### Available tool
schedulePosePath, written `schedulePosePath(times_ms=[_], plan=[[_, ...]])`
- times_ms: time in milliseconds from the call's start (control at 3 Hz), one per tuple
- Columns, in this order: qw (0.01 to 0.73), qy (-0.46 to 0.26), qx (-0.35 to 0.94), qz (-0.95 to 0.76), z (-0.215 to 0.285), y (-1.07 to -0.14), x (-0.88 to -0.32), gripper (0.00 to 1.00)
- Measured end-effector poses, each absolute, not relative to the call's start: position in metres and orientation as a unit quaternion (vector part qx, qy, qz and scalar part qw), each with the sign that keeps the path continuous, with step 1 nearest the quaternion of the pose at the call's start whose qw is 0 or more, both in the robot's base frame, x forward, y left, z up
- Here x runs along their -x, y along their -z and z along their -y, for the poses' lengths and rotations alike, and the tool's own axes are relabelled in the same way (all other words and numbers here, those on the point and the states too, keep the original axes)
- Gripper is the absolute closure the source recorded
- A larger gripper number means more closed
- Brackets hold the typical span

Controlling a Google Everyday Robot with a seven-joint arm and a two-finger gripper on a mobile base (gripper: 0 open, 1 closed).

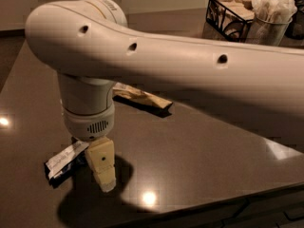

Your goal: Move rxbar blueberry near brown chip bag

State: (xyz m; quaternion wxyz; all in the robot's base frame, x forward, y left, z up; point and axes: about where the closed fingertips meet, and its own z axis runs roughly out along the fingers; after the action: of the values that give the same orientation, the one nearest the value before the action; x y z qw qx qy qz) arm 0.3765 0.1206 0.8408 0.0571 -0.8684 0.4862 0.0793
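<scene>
The rxbar blueberry (pixel 64 160) is a small dark bar with a white panel, lying flat at the front left of the dark table. My gripper (pixel 104 172) hangs from the big white arm just right of the bar, its cream tip low over the table and touching or nearly touching the bar's right end. The brown chip bag (pixel 141 97) lies flat further back near the table's middle, partly hidden behind the arm. The bar and the bag are well apart.
A black wire basket (pixel 230 14) and a cup holding white napkins (pixel 270 19) stand at the back right. The table's front edge (pixel 213 205) runs across the bottom right of the view. The white arm (pixel 190 70) covers much of the table's middle.
</scene>
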Motion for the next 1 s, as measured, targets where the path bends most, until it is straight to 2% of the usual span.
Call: schedulePosePath(times_ms=[333, 1000], plan=[[0.046, -0.081, 0.872, -0.481, -0.1289, -0.8366, -0.3745, 0.19], [0.028, -0.085, 0.873, -0.479, -0.1342, -0.8333, -0.3762, 0.65]])
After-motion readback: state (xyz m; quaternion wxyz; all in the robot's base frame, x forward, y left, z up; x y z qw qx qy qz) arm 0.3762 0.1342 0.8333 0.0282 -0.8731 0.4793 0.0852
